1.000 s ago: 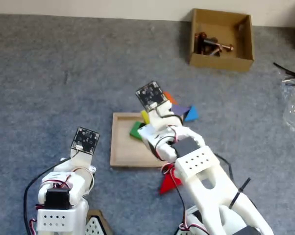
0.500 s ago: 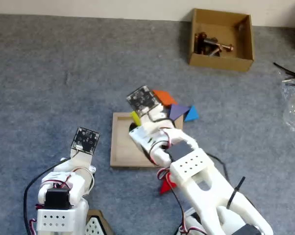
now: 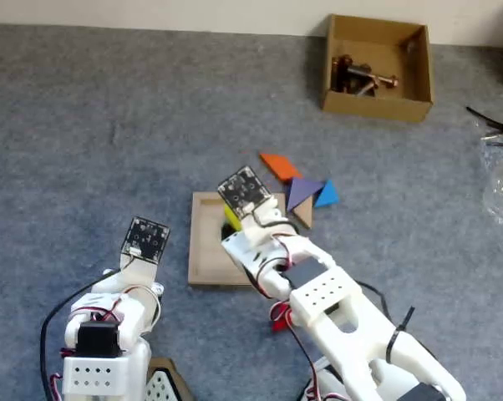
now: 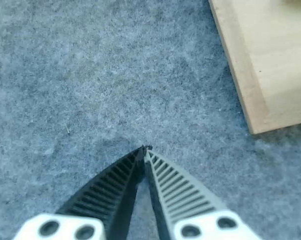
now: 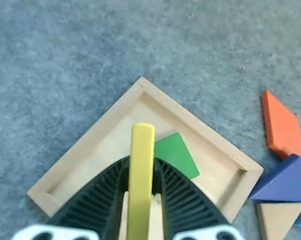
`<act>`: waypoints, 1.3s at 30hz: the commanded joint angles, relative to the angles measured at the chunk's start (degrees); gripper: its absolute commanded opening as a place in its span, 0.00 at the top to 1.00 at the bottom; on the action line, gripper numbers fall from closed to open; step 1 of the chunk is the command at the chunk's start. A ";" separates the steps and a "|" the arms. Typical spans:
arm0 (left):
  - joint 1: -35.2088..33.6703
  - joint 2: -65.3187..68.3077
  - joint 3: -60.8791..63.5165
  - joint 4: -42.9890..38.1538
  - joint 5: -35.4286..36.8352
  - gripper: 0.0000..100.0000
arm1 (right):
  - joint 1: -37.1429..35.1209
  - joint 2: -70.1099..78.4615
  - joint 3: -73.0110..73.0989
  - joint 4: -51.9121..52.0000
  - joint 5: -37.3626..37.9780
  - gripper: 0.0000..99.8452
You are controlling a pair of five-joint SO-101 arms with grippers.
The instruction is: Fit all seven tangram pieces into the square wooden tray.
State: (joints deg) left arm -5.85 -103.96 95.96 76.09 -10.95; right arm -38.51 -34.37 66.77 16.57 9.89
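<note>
My left gripper (image 4: 145,149), jaws pressed together, hangs over fuzzy grey carpet (image 4: 90,75) beside the smooth wooden tray (image 4: 240,85). My right gripper (image 5: 141,164) pinches the flat yellow piece (image 5: 142,142) on edge, directly above the tray floor, its long axis aimed at a tray corner. The green piece (image 5: 176,155) lies in the tray just beside it. The orange piece (image 5: 280,125) rests outside on the carpet.

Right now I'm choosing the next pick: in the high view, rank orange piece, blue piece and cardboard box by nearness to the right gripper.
1. Orange piece, just beyond the right gripper and its yellow piece.
2. Blue piece, farther out sideways.
3. Cardboard box, far back.
</note>
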 commanded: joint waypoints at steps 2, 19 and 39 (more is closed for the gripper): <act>-0.22 -0.40 1.19 0.26 0.44 0.99 | -0.40 -0.40 0.04 -2.15 -0.09 0.99; -0.22 -0.40 1.19 0.26 0.44 0.99 | 2.95 -0.75 0.22 -1.98 -0.09 0.90; -0.22 -0.40 1.19 0.26 0.44 0.99 | 3.21 -0.31 -0.13 -2.42 8.97 0.99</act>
State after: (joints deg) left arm -5.85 -103.96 95.96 76.09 -10.95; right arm -36.40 -34.37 67.03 15.69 15.43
